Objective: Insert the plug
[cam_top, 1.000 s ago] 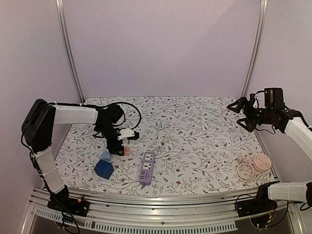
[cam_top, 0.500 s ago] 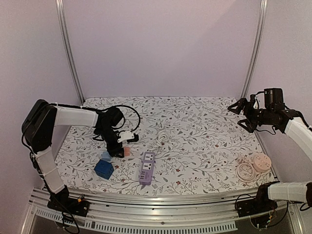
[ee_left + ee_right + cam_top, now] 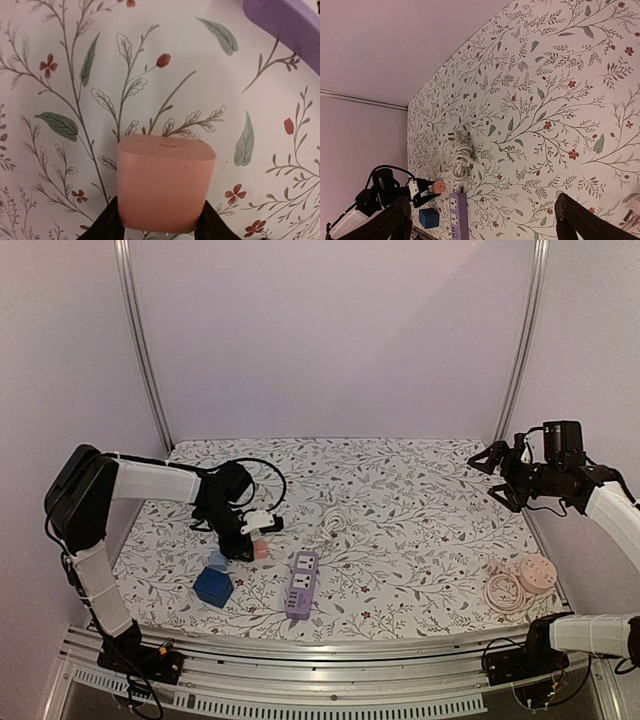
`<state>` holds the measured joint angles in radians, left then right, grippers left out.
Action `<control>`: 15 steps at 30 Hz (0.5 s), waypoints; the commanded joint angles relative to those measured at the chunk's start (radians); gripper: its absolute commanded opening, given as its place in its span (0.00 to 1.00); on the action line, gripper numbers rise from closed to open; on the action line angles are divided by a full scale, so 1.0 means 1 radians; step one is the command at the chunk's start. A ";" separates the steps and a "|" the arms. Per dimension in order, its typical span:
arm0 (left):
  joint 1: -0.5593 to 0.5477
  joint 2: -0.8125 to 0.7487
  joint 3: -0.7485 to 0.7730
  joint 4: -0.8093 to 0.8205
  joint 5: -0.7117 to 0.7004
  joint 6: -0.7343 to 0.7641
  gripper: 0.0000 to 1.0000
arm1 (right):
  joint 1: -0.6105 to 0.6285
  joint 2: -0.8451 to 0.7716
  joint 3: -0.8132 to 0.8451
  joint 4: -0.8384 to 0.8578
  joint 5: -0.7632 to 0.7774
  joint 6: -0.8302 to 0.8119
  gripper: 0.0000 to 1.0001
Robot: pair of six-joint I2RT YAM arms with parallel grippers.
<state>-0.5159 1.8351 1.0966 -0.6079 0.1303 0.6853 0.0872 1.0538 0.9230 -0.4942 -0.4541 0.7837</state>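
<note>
The plug (image 3: 165, 182) is a salmon-pink rounded block, and it also shows in the overhead view (image 3: 260, 550) on the left of the flowered cloth. My left gripper (image 3: 160, 220) has a black finger pressed against each side of it, shut on it. I cannot tell whether the block rests on the cloth or hangs just above it. A purple power strip (image 3: 302, 585) lies just to the right of the block, and its corner (image 3: 285, 20) shows at the upper right of the left wrist view. My right gripper (image 3: 490, 475) hangs open high at the far right, holding nothing.
A coiled white cord (image 3: 337, 521) with a white plug head lies behind the strip. A dark blue cube (image 3: 213, 586) and a pale blue cube (image 3: 218, 560) sit left of the pink block. A round pink socket (image 3: 535, 575) with its cord lies at the right front.
My left gripper has dropped a little toward the pink block and its jaws have narrowed onto the block's sides. The right arm has not moved.
</note>
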 commanded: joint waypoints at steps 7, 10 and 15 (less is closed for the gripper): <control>0.008 -0.007 -0.031 0.049 0.003 -0.033 0.62 | 0.006 -0.005 -0.010 0.010 -0.013 0.006 0.99; 0.008 -0.008 -0.037 0.060 0.005 -0.035 0.62 | 0.006 0.000 -0.010 0.008 -0.017 0.009 0.99; 0.008 0.006 -0.028 0.066 0.008 -0.038 0.52 | 0.006 0.000 -0.009 0.008 -0.018 0.011 0.99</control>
<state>-0.5156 1.8328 1.0801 -0.5606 0.1310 0.6514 0.0872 1.0538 0.9226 -0.4931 -0.4599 0.7860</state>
